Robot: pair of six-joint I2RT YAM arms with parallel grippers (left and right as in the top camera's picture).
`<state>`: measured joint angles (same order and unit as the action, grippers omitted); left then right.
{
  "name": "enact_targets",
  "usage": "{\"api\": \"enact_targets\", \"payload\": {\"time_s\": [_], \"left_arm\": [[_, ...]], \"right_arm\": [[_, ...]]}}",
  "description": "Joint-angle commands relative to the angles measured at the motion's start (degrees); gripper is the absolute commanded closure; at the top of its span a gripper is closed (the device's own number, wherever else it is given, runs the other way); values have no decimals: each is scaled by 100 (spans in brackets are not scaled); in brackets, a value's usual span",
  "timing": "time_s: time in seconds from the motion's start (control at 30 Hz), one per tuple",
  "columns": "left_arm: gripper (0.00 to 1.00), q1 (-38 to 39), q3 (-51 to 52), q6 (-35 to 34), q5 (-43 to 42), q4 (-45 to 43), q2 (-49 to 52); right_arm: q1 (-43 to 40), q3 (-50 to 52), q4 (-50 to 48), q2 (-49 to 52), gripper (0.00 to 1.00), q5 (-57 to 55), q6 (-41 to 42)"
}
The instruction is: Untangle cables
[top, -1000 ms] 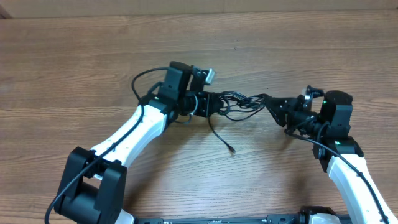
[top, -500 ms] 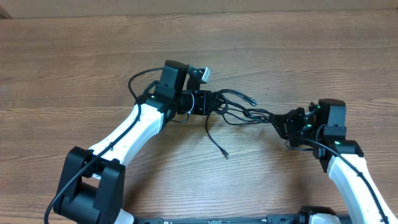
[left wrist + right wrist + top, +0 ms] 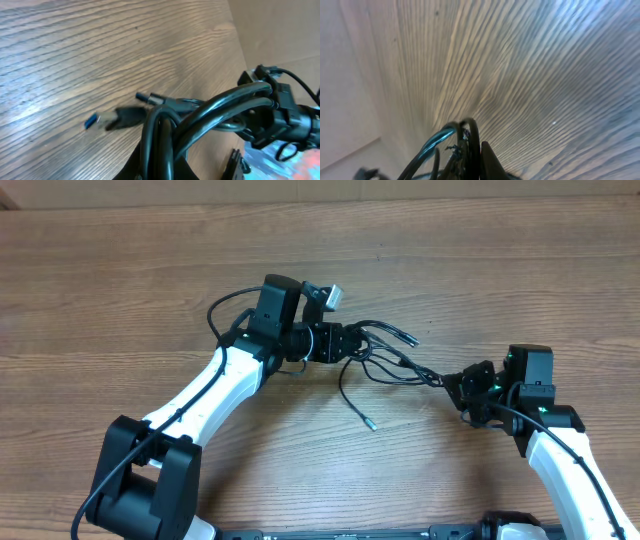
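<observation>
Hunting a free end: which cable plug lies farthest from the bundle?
The silver-tipped plug ending the lone strand that trails away; the other loose plug sits just beside the bundle.

Black cables [image 3: 475, 137] are arching up from the bottom centre of the frame, one strand catching a teal glint. The right gripper [image 3: 476, 166] is pinching them at the bottom edge, a dark finger [image 3: 489, 161] showing just right of the bundle. The wooden table [image 3: 535, 75] is filling most of the frame, its grain blurring. A pale surface [image 3: 345, 100] is occupying the left side.
</observation>
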<state>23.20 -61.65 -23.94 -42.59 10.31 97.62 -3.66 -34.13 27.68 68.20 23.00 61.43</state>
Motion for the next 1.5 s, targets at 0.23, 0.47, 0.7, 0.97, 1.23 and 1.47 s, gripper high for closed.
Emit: {"api": "enact_targets", "payload": {"time_s": [0.23, 0.47, 0.7, 0.97, 1.23, 1.47], "left_arm": [[96, -44, -114, -208, -555, -269, -164], [96, -83, -114, -313, -833, -358, -164], [96, -151, -114, -426, -1014, -352, -164], [96, -155, -114, -1189, -1786, -1008, -164], [96, -155, -114, -1725, -2352, -1585, -164], [96, -155, -114, -1718, -2264, -1576, -164]], "right_arm": [[-17, -35, 249, -35, 95, -391, -44], [-17, -33, 570, -35, 77, -651, -44], [-17, -33, 579, -35, 57, -476, -42], [-17, -35, 448, -35, 50, -9, -197], [-17, -35, -339, -35, 27, 1047, -1316], [-17, -35, -496, -35, 2, 1189, -1891]]}}
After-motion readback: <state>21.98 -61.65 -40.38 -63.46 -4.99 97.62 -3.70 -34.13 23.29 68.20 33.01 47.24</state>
